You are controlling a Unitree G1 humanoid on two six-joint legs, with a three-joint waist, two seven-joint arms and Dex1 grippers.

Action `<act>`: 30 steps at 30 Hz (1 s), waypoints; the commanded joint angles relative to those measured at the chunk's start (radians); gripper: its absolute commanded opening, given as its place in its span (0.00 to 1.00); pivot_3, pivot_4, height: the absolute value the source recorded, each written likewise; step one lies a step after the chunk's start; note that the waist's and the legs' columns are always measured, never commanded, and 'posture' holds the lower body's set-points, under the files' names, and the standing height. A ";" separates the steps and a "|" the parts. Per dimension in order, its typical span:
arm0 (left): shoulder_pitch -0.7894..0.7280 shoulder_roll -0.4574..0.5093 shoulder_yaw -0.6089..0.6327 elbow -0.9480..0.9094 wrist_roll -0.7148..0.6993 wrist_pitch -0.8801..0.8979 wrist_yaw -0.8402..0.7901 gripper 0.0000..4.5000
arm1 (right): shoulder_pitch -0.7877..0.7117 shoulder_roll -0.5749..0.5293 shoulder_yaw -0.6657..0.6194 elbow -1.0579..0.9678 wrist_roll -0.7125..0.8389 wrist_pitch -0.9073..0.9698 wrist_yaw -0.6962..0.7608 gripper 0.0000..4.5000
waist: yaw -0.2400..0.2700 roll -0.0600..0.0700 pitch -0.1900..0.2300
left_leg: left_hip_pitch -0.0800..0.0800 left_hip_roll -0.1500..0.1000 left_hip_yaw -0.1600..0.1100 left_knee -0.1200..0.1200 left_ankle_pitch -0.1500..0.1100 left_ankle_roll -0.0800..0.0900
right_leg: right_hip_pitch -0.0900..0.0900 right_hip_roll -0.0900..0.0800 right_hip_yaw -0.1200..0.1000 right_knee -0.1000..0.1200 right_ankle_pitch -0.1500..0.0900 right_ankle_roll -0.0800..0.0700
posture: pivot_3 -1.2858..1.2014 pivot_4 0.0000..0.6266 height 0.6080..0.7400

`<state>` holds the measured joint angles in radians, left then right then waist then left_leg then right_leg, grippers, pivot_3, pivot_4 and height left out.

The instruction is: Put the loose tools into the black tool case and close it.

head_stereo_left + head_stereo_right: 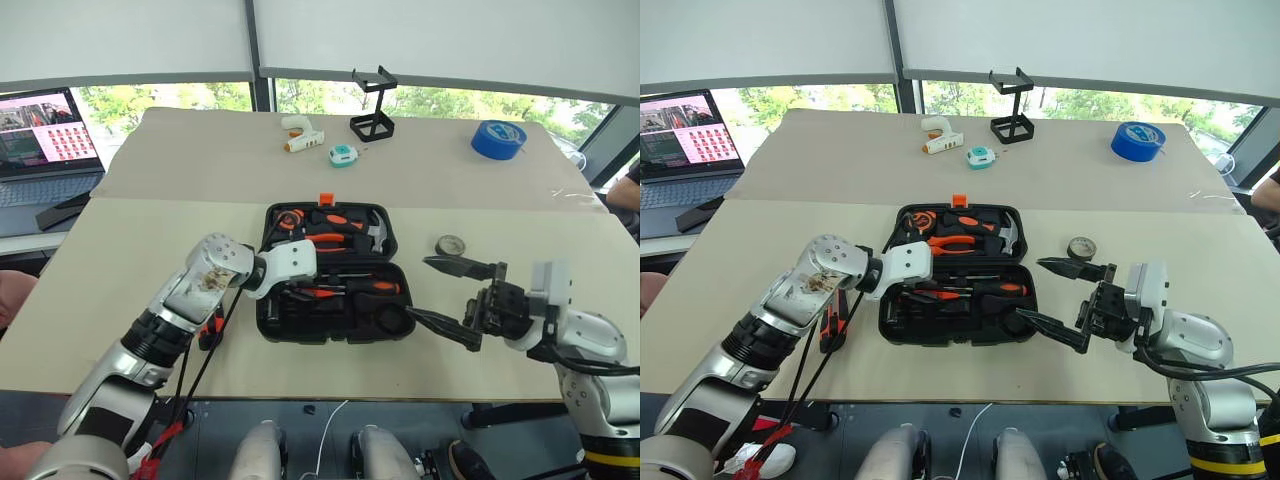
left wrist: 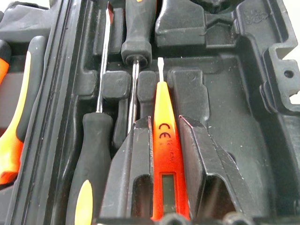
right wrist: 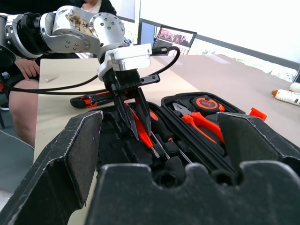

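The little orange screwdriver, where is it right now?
The little orange screwdriver is between the left gripper's fingers, low over the open black tool case, beside two black-handled screwdrivers already lying inside.

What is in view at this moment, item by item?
Tool case: one, black, open, table centre.
Pen screwdriver: one, orange, in left gripper, over case.
Utility knife: one, orange-black, table, left of case.
Tape roll: one, blue, far right.
Glue gun: one, white, far side.
Wire stand: one, black, far side.
Laptop: one, far left.
Left gripper: shut on pen screwdriver.
Right gripper: open, right of case.
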<state>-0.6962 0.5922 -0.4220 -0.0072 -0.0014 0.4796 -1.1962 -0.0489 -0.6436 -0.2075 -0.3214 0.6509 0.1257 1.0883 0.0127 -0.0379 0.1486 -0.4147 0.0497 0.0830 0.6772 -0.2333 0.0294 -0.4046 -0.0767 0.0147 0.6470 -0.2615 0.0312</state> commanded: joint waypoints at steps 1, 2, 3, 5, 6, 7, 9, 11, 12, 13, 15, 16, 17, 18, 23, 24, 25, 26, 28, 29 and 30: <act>0.023 0.016 -0.033 -0.037 0.006 0.008 -0.026 0.09 | -0.011 -0.003 -0.012 -0.040 0.025 0.008 -0.005 1.00 | 0.000 0.000 0.000 | 0.000 0.000 0.000 0.000 0.000 0.000 | 0.000 0.000 0.000 0.000 0.000 0.000 | 0.52 0.24 1.00; 0.028 0.017 -0.036 -0.043 0.006 0.016 -0.028 0.09 | -0.013 -0.003 -0.011 -0.040 0.025 0.010 -0.005 1.00 | -0.001 0.000 0.000 | 0.000 0.000 0.000 0.000 0.000 0.000 | 0.000 0.000 0.000 0.000 0.000 0.000 | 0.52 0.24 1.00; 0.031 0.019 -0.039 -0.047 0.007 0.020 -0.030 0.09 | -0.015 -0.003 -0.011 -0.039 0.024 0.011 -0.005 1.00 | 0.000 0.000 0.000 | 0.000 0.000 0.000 0.000 0.000 0.000 | 0.000 0.000 0.000 0.000 0.000 0.000 | 0.52 0.24 1.00; 0.038 0.025 -0.048 -0.053 0.020 0.036 -0.021 0.09 | -0.019 -0.003 -0.011 -0.039 0.024 0.014 -0.004 1.00 | 0.000 0.000 0.000 | 0.000 0.000 0.000 0.000 0.000 0.000 | 0.000 0.000 0.000 0.000 0.000 0.000 | 0.52 0.24 1.00; 0.040 0.025 -0.051 -0.052 0.027 0.045 -0.013 0.09 | -0.020 -0.003 -0.011 -0.038 0.023 0.014 -0.003 1.00 | 0.000 0.000 0.000 | 0.000 0.000 0.000 0.000 0.000 0.000 | 0.000 0.000 0.000 0.000 0.000 0.000 | 0.52 0.24 1.00; 0.040 0.027 -0.055 -0.051 0.032 0.049 -0.011 0.09 | -0.021 -0.004 -0.011 -0.038 0.023 0.015 -0.003 1.00 | 0.000 0.000 0.000 | 0.000 0.000 0.000 0.000 0.000 0.000 | 0.000 0.000 0.000 0.000 0.000 0.000 | 0.52 0.24 1.00; 0.041 0.025 -0.057 -0.048 0.040 0.063 0.001 0.09 | -0.021 -0.004 -0.012 -0.039 0.024 0.016 -0.003 1.00 | 0.000 0.000 0.000 | 0.000 0.000 0.000 0.000 0.000 0.000 | 0.000 0.000 0.000 0.000 0.000 0.000 | 0.52 0.24 1.00; 0.040 0.017 -0.053 -0.041 0.039 0.073 0.013 0.09 | -0.020 -0.004 -0.012 -0.040 0.025 0.018 -0.003 1.00 | 0.000 0.000 0.000 | 0.001 0.000 0.000 0.000 0.000 0.000 | 0.001 0.000 0.000 0.000 0.000 0.000 | 0.52 0.24 1.00; 0.038 0.008 -0.049 -0.031 0.039 0.075 0.027 0.09 | -0.020 -0.004 -0.010 -0.040 0.024 0.019 -0.002 1.00 | 0.000 0.000 0.000 | 0.001 0.000 0.000 0.000 0.000 0.000 | 0.001 0.000 0.000 0.000 0.000 0.000 | 0.52 0.24 1.00; 0.036 -0.001 -0.043 -0.023 0.038 0.077 0.039 0.09 | -0.021 -0.005 -0.009 -0.042 0.025 0.021 -0.002 1.00 | 0.001 0.001 0.000 | 0.001 0.000 0.000 0.000 0.000 0.000 | 0.001 0.000 0.000 0.000 0.000 0.000 | 0.52 0.24 1.00; 0.031 -0.006 -0.040 -0.011 0.040 0.076 0.050 0.09 | -0.022 -0.004 -0.008 -0.045 0.028 0.025 -0.005 1.00 | 0.003 0.001 -0.001 | 0.002 0.000 0.000 0.001 0.000 0.000 | 0.002 0.000 0.000 0.000 0.000 0.000 | 0.52 0.24 1.00; 0.028 0.000 -0.046 -0.004 0.047 0.066 0.046 0.09 | -0.021 -0.003 -0.008 -0.047 0.029 0.027 -0.007 1.00 | 0.004 0.001 -0.001 | 0.002 0.000 0.000 0.001 0.000 0.000 | 0.002 0.000 0.000 0.000 0.000 0.000 | 0.52 0.24 1.00; 0.024 0.006 -0.050 0.003 0.056 0.058 0.044 0.09 | -0.020 -0.002 -0.007 -0.048 0.030 0.028 -0.007 1.00 | 0.004 0.001 -0.001 | 0.002 0.000 0.000 0.001 0.000 0.000 | 0.002 0.000 0.000 0.001 0.000 0.000 | 0.52 0.24 1.00; 0.021 0.006 -0.049 0.011 0.058 0.049 0.046 0.09 | -0.021 -0.001 -0.006 -0.048 0.030 0.029 -0.008 1.00 | 0.004 0.001 -0.001 | 0.002 0.000 0.000 0.001 0.000 0.000 | 0.003 0.000 0.000 0.001 0.000 0.000 | 0.52 0.24 1.00; 0.010 0.008 -0.050 0.031 0.057 0.024 0.037 0.09 | -0.026 0.002 -0.001 -0.048 0.030 0.033 -0.008 1.00 | 0.002 0.001 -0.001 | 0.006 0.000 0.000 0.001 0.000 0.000 | 0.006 0.000 0.000 0.001 0.000 0.000 | 0.52 0.24 1.00; 0.011 0.008 -0.051 0.033 0.057 0.020 0.038 0.09 | -0.026 0.003 0.000 -0.049 0.029 0.034 -0.008 1.00 | 0.002 0.001 -0.001 | 0.007 0.000 0.000 0.001 0.000 0.000 | 0.007 0.000 0.000 0.001 0.000 0.000 | 0.52 0.24 1.00; 0.012 0.006 -0.054 0.036 0.059 0.015 0.041 0.09 | -0.025 0.004 0.001 -0.051 0.030 0.036 -0.008 1.00 | 0.002 0.001 -0.001 | 0.008 0.000 0.000 0.001 0.000 0.000 | 0.008 0.000 0.000 0.001 0.000 0.000 | 0.52 0.24 1.00; 0.013 0.004 -0.055 0.039 0.061 0.011 0.044 0.09 | -0.024 0.006 0.001 -0.052 0.030 0.038 -0.009 1.00 | 0.002 0.001 -0.001 | 0.009 0.000 0.000 0.001 0.000 0.000 | 0.009 0.000 0.000 0.000 0.000 0.000 | 0.52 0.24 1.00; 0.013 0.001 -0.056 0.043 0.062 0.003 0.046 0.09 | -0.021 0.008 0.003 -0.055 0.030 0.041 -0.010 1.00 | 0.002 0.001 -0.001 | 0.009 0.000 0.000 0.001 0.000 0.000 | 0.009 0.000 0.000 0.000 0.000 0.000 | 0.52 0.24 1.00; 0.011 -0.001 -0.057 0.049 0.067 -0.006 0.051 0.09 | -0.019 0.008 0.005 -0.057 0.032 0.047 -0.011 1.00 | 0.002 0.001 -0.001 | 0.009 0.000 0.000 0.001 0.000 0.000 | 0.010 0.000 0.000 0.000 0.000 0.000 | 0.52 0.24 1.00; 0.009 -0.003 -0.058 0.056 0.071 -0.013 0.055 0.09 | -0.017 0.008 0.008 -0.060 0.034 0.051 -0.011 1.00 | 0.002 0.001 -0.001 | 0.009 0.000 0.000 0.001 0.000 0.000 | 0.010 0.000 0.000 0.000 0.000 0.000 | 0.52 0.24 1.00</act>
<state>-0.6921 0.5871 -0.4496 0.0060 0.0168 0.4707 -1.1668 -0.0623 -0.6384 -0.1970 -0.3453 0.6520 0.1663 1.0799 0.0146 -0.0368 0.1478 -0.4051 0.0495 0.0831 0.6780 -0.2334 0.0295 -0.3947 -0.0768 0.0148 0.6474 -0.2613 0.0314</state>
